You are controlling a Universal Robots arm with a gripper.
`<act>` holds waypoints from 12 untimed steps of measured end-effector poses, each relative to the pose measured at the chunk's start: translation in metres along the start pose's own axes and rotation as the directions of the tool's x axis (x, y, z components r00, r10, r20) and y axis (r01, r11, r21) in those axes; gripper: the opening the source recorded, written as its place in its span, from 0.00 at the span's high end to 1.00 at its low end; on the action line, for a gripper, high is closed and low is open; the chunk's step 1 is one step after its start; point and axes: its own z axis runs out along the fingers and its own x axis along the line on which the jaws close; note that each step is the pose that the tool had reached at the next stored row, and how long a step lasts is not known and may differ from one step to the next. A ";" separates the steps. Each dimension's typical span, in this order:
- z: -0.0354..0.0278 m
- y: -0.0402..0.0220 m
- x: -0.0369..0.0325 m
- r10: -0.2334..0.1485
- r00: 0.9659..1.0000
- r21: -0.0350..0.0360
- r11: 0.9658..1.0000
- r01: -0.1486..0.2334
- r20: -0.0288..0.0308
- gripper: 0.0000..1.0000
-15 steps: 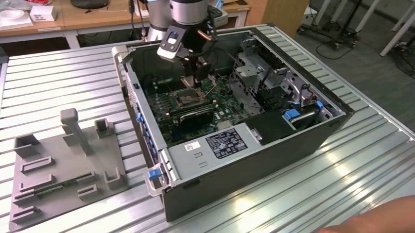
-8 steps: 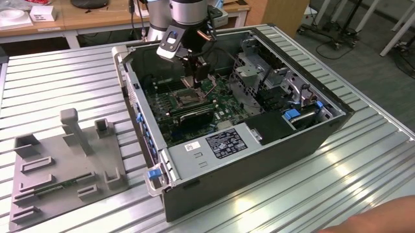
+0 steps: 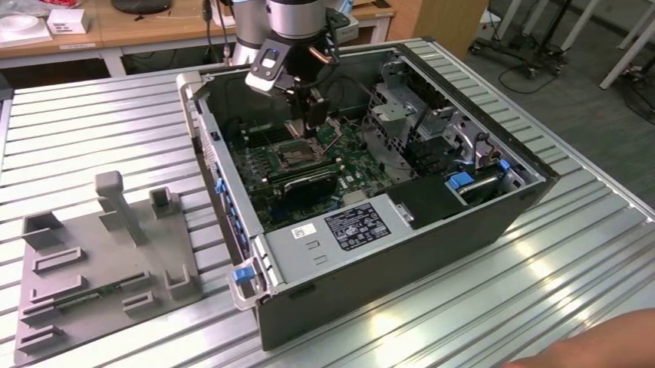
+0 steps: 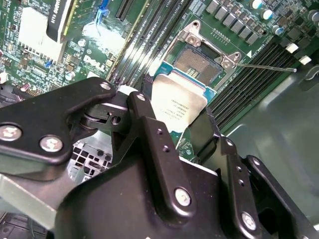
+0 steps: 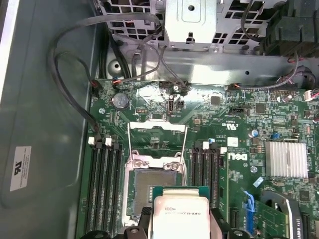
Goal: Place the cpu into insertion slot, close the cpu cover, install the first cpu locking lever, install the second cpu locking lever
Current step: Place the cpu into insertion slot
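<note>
end effector (image 5: 180, 225) closed on cpu (image 5: 180, 215), gripping two opposite edges | cpu over insertion slot (image 5: 149, 191), seemingly not seated | cpu cover (image 5: 157, 130) standing open | memory slots (image 5: 104, 189) close either side | case (image 3: 409, 253) on slatted table (image 3: 103, 130)

Open computer case (image 3: 430, 253) on slatted metal table (image 3: 103, 123), grey fixture plate (image 3: 87, 257) beside

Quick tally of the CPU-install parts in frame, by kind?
cpu: 1, gripped in the hand
insertion slot: 1, bare
cpu cover: 1, raised open
cpu locking lever: 2
Total: 5
</note>
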 end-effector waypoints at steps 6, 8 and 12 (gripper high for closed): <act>0.0029 -0.0001 0.0045 0.027 1.000 0.001 1.000 -0.027 0.003 0.46; 0.0045 0.0000 0.0053 0.040 0.999 0.002 0.999 -0.040 0.005 0.46; 0.0063 -0.0001 0.0058 0.057 0.998 0.003 0.998 -0.057 0.007 0.46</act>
